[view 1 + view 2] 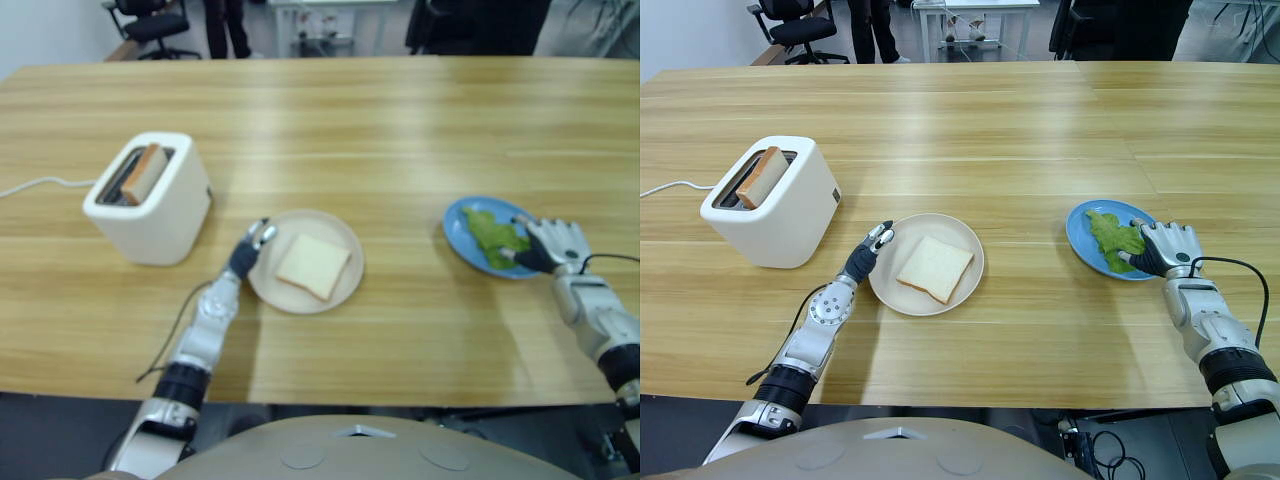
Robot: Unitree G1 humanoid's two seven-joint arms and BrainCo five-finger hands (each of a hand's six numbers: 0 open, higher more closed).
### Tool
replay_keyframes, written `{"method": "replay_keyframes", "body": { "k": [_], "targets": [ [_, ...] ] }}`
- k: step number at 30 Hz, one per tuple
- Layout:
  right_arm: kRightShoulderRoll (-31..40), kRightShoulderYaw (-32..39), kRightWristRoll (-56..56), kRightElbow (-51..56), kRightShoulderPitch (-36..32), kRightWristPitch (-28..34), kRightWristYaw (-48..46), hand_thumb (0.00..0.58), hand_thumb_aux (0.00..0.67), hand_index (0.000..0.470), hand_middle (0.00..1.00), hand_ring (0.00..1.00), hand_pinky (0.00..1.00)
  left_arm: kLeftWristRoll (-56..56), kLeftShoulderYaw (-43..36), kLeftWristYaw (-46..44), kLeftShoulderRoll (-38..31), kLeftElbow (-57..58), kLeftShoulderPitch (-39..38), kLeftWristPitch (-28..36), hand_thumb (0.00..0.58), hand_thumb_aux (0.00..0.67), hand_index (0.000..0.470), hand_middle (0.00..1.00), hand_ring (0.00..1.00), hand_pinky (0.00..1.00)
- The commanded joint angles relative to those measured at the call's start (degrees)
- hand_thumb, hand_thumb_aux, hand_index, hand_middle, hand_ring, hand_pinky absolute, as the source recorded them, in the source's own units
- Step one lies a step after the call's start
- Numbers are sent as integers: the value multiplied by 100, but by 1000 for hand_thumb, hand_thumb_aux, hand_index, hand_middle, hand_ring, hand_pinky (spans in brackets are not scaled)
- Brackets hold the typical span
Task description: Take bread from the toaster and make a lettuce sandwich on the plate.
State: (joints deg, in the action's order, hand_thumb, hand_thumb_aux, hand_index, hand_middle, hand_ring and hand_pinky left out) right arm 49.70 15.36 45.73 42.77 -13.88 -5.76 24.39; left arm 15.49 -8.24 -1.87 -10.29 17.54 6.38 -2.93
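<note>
A white toaster [770, 200] stands at the left of the frame on the wooden table [1040, 130]; one slice of bread [762, 176] sticks up out of its slot, so that one has yet to be taken out; a thin white cord [665, 187] runs off from it to the left edge.

In the middle low part of the frame sits a round cream plate [940, 228]; a second slice, the bread on the plate [935, 268], lies flat in it, a bit turned; I think this is the bottom of the sandwich, waiting for its leaf.

The left hand [868, 255] rests just beside the left rim of the cream plate; its fingers are stretched out toward the rim and have hold of nothing; it may be there to keep the plate from sliding.

At the right of the frame is a blue plate [1080, 245] with green lettuce [1112, 238] on it; the right hand [1165, 248] sits at the right side of the blue plate, fingers bent down over the edge of the lettuce with the thumb tucked against it; it looks like a pinch on the leaf, though the leaf lies on the blue plate and is not lifted.

My guess is that the next job is to carry the lettuce over to the bread on the plate.
</note>
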Motion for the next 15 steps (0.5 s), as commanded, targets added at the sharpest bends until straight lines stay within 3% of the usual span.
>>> {"method": "replay_keyframes", "body": {
  "k": [1, 15],
  "targets": [
    [-153, 219, 85, 591, -321, -150, 71, 0, 0, 0, 0, 0, 0, -34, -41, -56, 23, 164, -34, 42, 0, 0, 0, 0, 0, 0],
    [-425, 784, 149, 1936, -1058, -459, 314, 0, 0, 0, 0, 0, 0, -11, -49, -76, 13, 163, -62, 52, 0, 0, 0, 0, 0, 0]
  ]
}}
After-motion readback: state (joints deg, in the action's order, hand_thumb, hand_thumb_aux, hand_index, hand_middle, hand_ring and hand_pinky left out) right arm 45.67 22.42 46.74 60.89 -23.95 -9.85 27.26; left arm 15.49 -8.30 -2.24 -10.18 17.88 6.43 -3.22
